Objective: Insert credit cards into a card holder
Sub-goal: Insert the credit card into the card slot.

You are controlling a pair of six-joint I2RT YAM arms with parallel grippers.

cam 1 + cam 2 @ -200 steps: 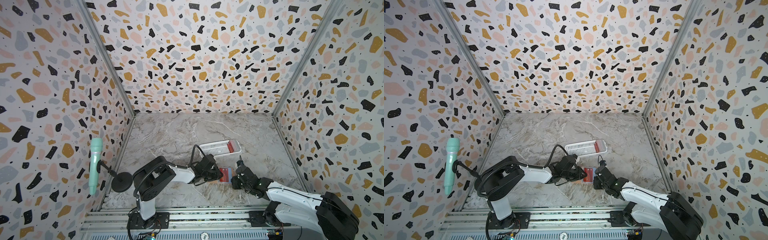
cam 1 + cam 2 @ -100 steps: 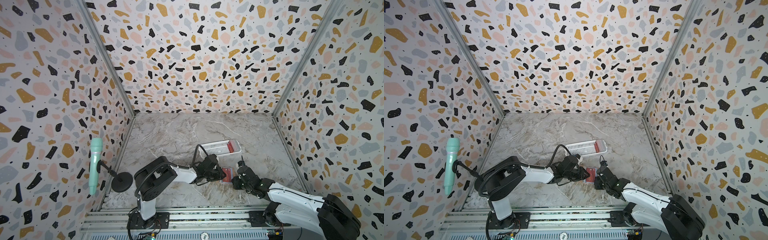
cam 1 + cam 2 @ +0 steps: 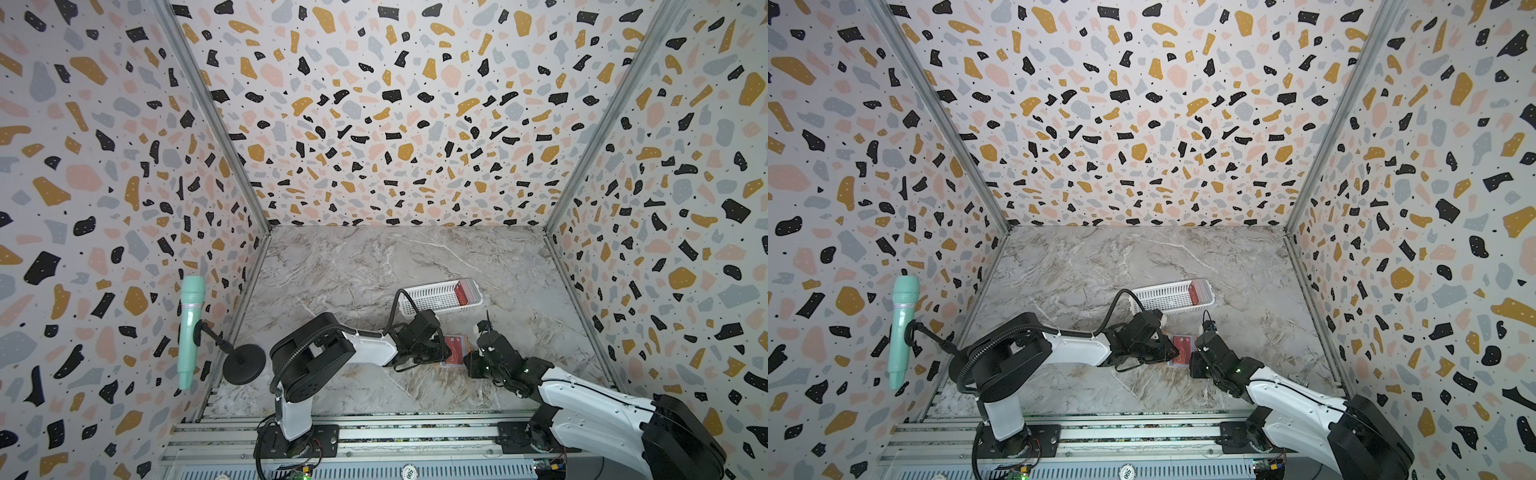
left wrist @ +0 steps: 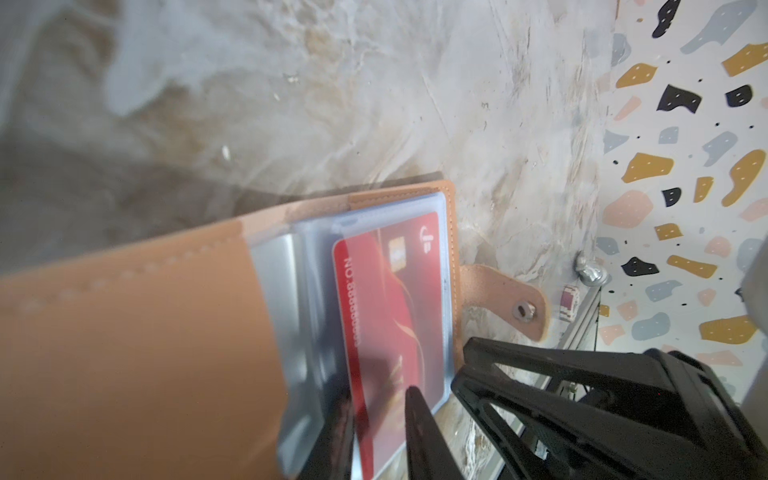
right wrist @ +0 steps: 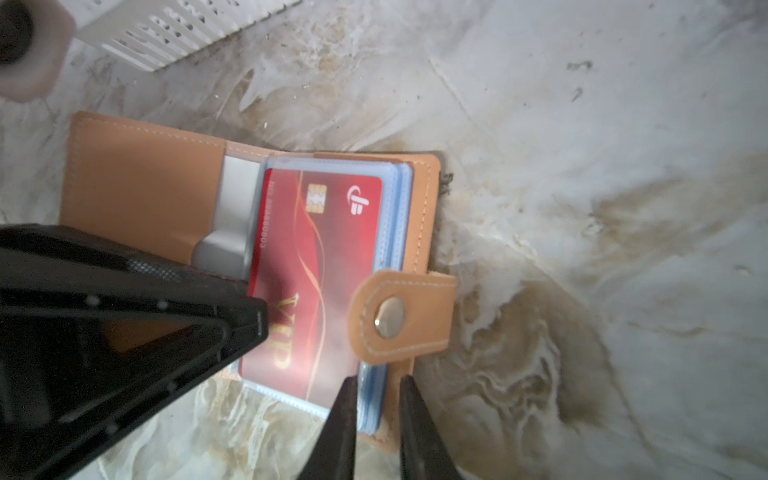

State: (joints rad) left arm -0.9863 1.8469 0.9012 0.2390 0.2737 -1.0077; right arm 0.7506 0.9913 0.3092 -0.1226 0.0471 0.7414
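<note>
- You have one red VIP card nearly home. It lies under the topmost of the clear sleeves in the card holder.
- I judge this insertion to be in its last push. The left jaws hide the card's spine-side edge, so you cannot tell whether it is fully seated.
- More red cards stand at one end of the white slotted basket, so most of the job looks undone.
- The card holder lies open on the marble counter, between your two arms and near the basket, on the robot's side of it.
- Your left jaws stand part open by the red VIP card at its spine side, with one finger on top and one dimly visible through the sleeve.
- Your right jaws stand nearly closed, pinching the free edge of the sleeve stack just beside the snap tab.
- The holder is stitched tan leather-like material, with pale blue clear sleeves stacked several deep.
- The snap tab curls up from the cover's outer edge. The card shows a gold chip, a white logo and gold lettering.
</note>
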